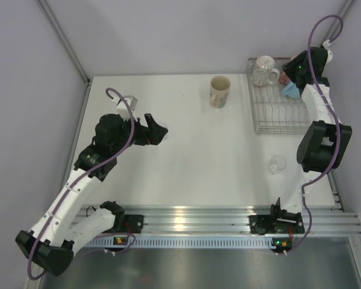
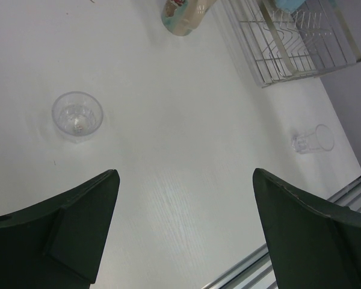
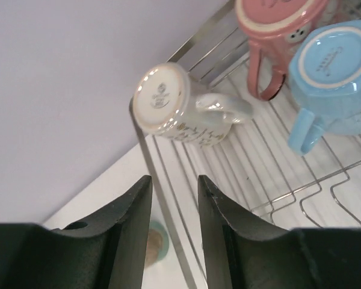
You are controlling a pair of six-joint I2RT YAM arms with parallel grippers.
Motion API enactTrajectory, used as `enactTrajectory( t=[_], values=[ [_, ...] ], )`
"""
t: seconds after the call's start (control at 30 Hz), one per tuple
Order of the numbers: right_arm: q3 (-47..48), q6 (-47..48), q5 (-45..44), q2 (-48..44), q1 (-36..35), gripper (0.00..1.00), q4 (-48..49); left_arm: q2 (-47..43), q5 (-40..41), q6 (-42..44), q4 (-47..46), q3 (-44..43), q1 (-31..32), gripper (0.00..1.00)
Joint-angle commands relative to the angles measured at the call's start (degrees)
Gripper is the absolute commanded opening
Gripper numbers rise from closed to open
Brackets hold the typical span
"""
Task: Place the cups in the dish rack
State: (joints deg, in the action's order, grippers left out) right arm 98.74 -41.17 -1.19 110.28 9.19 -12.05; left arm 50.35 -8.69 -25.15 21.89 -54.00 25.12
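Observation:
The silver wire dish rack [image 1: 283, 117] stands at the back right. Three cups sit upside down at its far end: a white patterned mug [image 3: 174, 108] in the corner, a pinkish-red mug [image 3: 277, 24] and a light blue mug [image 3: 337, 72]. A cream patterned mug [image 1: 219, 91] stands upright on the table left of the rack. My right gripper [image 3: 174, 186] hovers over the rack's far left corner, just short of the white mug. Its jaws are a little apart with nothing between them. My left gripper [image 2: 186, 180] hangs wide open over bare table at the left.
A clear glass [image 2: 77, 115] stands upright near my left gripper. Another clear glass [image 1: 278, 164] stands upright in front of the rack. Grey walls close in the table at the back and both sides. A metal rail [image 1: 198, 217] runs along the near edge.

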Motion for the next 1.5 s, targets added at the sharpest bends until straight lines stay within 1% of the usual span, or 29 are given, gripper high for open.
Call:
enactTrajectory(
  t=[0.0,0.03,0.1,0.17,0.2,0.23,0.3,0.37,0.43,0.47,0.5,0.53,0.63,0.67,0.73,0.77,0.8,0.87,0.9,0.97,1.0,1.03,1.1,1.13,1.2,1.23,1.33,1.37,1.47],
  values=[
    [3.2,5.7,21.1,-4.9,1.0,0.37,-1.0,0.0,0.4,0.3,1.7,-1.6,0.1,0.98],
    [1.0,7.1,23.7,-7.0,1.0,0.37,-1.5,0.4,0.4,0.6,2.0,-2.7,0.2,0.98],
    [-2.7,9.0,25.9,-9.6,0.3,0.37,-0.9,1.6,0.8,1.0,3.1,-3.7,0.2,0.98],
    [-8.8,10.8,27.5,-14.4,-0.3,0.37,-0.2,2.7,1.7,1.3,3.4,-5.5,0.1,0.98],
    [-11.3,11.3,27.8,-16.2,-1.1,0.37,0.4,3.3,2.2,1.3,3.4,-6.1,0.1,0.97],
    [-16.2,11.7,27.6,-20.2,-1.5,0.37,1.1,4.7,2.5,0.9,3.4,-7.5,0.2,0.97],
    [-21.2,12.3,26.7,-24.6,-4.1,0.38,2.7,6.9,2.6,0.5,3.4,-9.2,0.2,0.96],
    [-27.4,13.4,25.1,-30.7,-6.5,0.39,2.8,11.4,2.0,2.5,3.4,-13.0,0.2,0.96],
    [-33.9,13.4,24.0,-36.8,-11.4,0.39,4.0,16.4,2.4,5.4,3.9,-17.7,0.2,0.95],
    [-36.5,12.8,24.0,-38.7,-12.9,0.40,5.4,18.1,2.8,6.4,4.1,-19.4,0.1,0.95],
    [-41.7,10.9,24.1,-40.6,-15.4,0.40,8.9,19.7,2.9,7.1,4.1,-22.6,0.1,0.94],
    [-44.2,10.1,24.3,-43.9,-16.4,0.40,10.6,21.6,2.6,8.3,4.1,-24.3,0.2,0.94],
    [-51.7,7.3,24.6,-49.2,-19.1,0.40,15.2,28.6,0.2,11.0,4.0,-31.0,0.1,0.92],
    [-53.2,6.8,24.6,-50.2,-19.6,0.39,16.3,32.4,-2.7,12.0,3.9,-32.6,0.2,0.92],
    [-57.6,6.4,23.9,-53.4,-19.8,0.39,18.6,36.3,-5.0,15.1,3.8,-38.1,0.4,0.89],
    [-58.6,6.4,23.3,-54.3,-19.9,0.40,18.4,40.8,-5.6,16.3,3.9,-39.9,0.5,0.89],
    [-59.9,6.2,21.9,-55.9,-19.8,0.40,17.3,42.9,-6.2,18.8,3.9,-44.0,0.8,0.88],
    [-60.3,6.6,21.4,-57.5,-19.8,0.40,16.3,47.4,-7.0,20.6,4.0,-48.2,1.2,0.87],
    [-60.3,6.8,21.1,-58.9,-19.9,0.40,15.8,51.7,-8.5,21.7,4.0,-52.5,1.6,0.87],
    [-59.8,6.7,20.0,-59.7,-19.9,0.40,15.1,55.5,-9.8,22.2,4.0,-57.3,1.9,0.87],
    [-59.8,6.2,19.5,-59.7,-20.0,0.40,15.4,59.3,-10.7,23.3,3.9,-61.5,2.1,0.87],
    [-59.6,5.8,19.7,-59.7,-20.0,0.40,15.7,61.0,-11.8,24.0,3.9,-63.2,2.3,0.87],
    [-59.1,5.8,20.8,-59.7,-20.1,0.40,15.5,64.4,-10.7,26.1,4.0,-66.7,2.9,0.87],
    [-59.0,5.8,21.7,-59.8,-20.1,0.40,15.5,67.8,-8.7,26.3,4.0,-69.9,3.0,0.87],
    [-59.4,5.7,21.8,-60.0,-20.0,0.40,15.6,70.9,-6.6,25.7,3.9,-73.3,3.1,0.86],
    [-59.4,5.8,21.8,-60.2,-20.0,0.40,15.3,73.9,-5.9,25.4,3.7,-76.1,3.1,0.86],
    [-59.1,6.1,22.0,-60.5,-20.1,0.40,14.7,77.7,-6.4,22.9,2.9,-79.2,3.2,0.84],
    [-59.1,6.1,22.1,-60.5,-20.1,0.40,14.7,79.4,-6.8,22.2,1.1,-79.9,3.3,0.83],
    [-59.3,6.1,22.3,-60.7,-20.3,0.40,14.9,81.6,-6.4,19.4,-2.1,-79.6,4.0,0.81]
  ],
)
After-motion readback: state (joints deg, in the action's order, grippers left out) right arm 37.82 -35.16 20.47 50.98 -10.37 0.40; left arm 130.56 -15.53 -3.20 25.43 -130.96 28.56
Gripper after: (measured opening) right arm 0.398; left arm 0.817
